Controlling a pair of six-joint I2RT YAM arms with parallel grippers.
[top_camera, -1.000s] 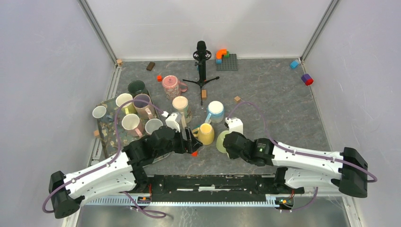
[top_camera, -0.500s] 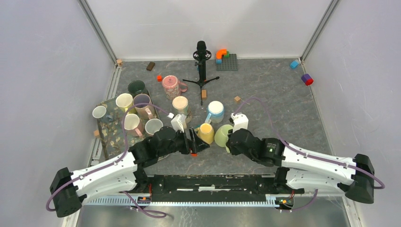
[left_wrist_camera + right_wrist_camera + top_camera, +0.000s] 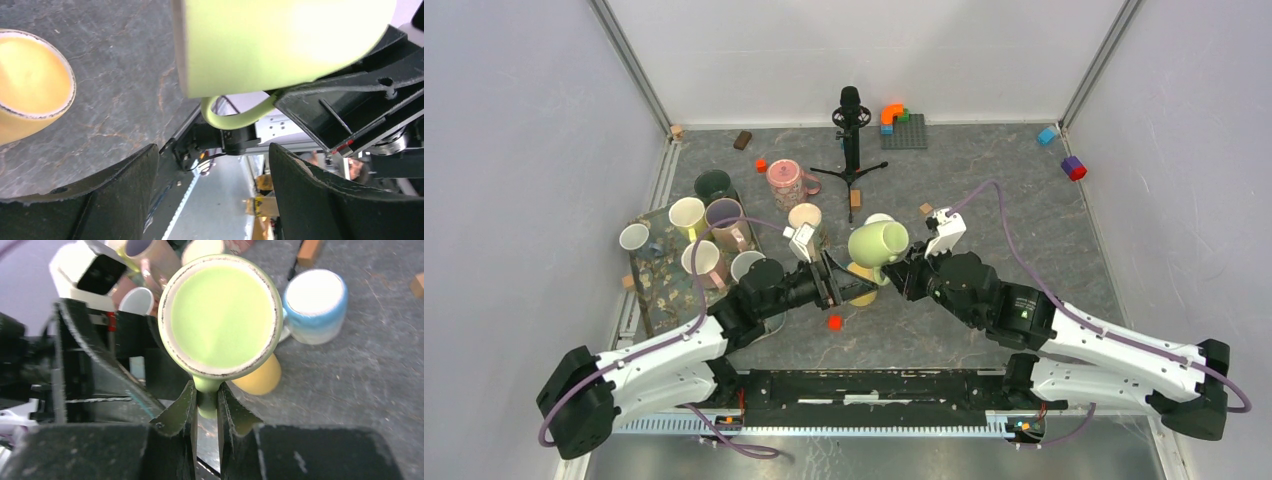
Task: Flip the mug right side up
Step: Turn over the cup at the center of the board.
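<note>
You are working inside a white-walled booth, on a grey marbled table point(image 3: 1024, 200) crowded with cups toward its left and middle. The pale green ceramic mug point(image 3: 879, 242) is off the table, in the air near the middle, lying roughly on its side. Your right hand point(image 3: 206, 390) is clamped on its looped handle, and one round end of the mug faces that wrist camera; that end is the base. Your left hand point(image 3: 842, 283) waits just left of the mug with its fingers spread wide and nothing between them. A yellow mug point(image 3: 30, 85) stands upside down on the table right below.

By the look of it you are mid-turn: the lift is done and the mug is not yet upright. Next, bring the mug and the open left hand together. Then close the left hand on the mug to take it over. Let the left hand grip the mug before the right lets go of the handle.
</note>
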